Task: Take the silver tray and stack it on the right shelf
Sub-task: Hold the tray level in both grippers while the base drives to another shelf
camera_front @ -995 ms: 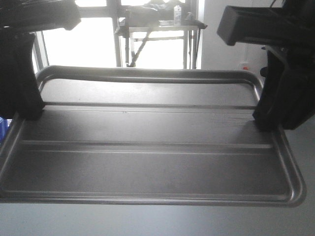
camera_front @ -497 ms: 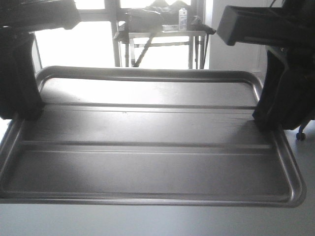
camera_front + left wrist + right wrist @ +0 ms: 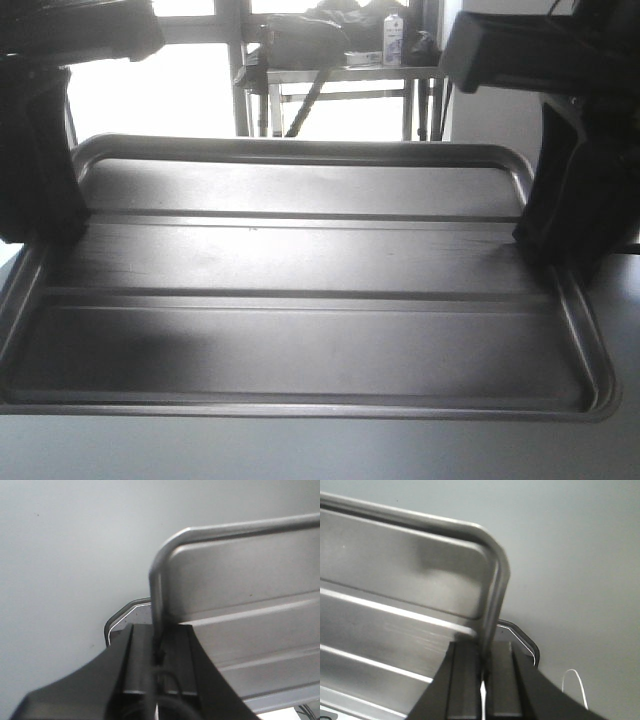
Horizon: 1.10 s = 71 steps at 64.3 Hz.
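Note:
The silver tray [image 3: 300, 270] fills the front view, held level in the air, its two long ridges running across its floor. My left gripper [image 3: 45, 225] is shut on the tray's left rim, and in the left wrist view [image 3: 157, 647] the rim [image 3: 156, 595] runs down between the black fingers. My right gripper [image 3: 545, 245] is shut on the right rim; the right wrist view [image 3: 484, 655] shows the rim [image 3: 495, 600] pinched between the fingers. The right shelf with white rollers is out of view.
Beyond the tray stands a metal-framed table [image 3: 340, 75] before bright windows, with a white bottle [image 3: 394, 38] and dark bundles on it. A plain grey floor or wall [image 3: 65, 555] lies behind the tray in both wrist views.
The tray stays gripped the same way in the frame. The background table and bottle have slid to the right, so the view has turned to the left.

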Motion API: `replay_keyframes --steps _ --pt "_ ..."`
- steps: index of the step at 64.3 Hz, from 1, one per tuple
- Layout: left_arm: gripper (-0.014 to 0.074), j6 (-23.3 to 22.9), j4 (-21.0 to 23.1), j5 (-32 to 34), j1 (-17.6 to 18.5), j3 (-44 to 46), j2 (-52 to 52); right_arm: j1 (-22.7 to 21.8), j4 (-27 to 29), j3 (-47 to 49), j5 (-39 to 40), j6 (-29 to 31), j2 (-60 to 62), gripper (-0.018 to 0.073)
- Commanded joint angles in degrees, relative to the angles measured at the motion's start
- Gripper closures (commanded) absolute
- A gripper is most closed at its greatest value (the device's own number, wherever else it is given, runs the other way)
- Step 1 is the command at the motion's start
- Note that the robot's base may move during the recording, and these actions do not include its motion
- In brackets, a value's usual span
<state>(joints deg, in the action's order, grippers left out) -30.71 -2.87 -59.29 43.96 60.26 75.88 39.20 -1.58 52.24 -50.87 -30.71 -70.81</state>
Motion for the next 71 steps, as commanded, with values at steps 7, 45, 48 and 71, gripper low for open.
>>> replay_keyframes --steps 7,45,48,71 --pt "0.0689 1.3 -0.7 -0.18 0.51 1.86 -1.22 -0.2 -1.36 1.66 2.7 1.49 1.19 0.0503" --pt "0.0689 1.3 -0.7 -0.18 0.51 1.86 -1.22 -0.2 -1.36 1.66 2.7 1.49 1.19 0.0503" --pt "0.0689 1.3 -0.7 -0.18 0.51 1.86 -1.22 -0.2 -1.36 1.66 2.7 1.49 1.19 0.0503" --pt "0.0689 1.3 -0.7 -0.18 0.51 1.86 -1.22 -0.2 -1.36 1.66 2.7 1.49 1.19 0.0503"
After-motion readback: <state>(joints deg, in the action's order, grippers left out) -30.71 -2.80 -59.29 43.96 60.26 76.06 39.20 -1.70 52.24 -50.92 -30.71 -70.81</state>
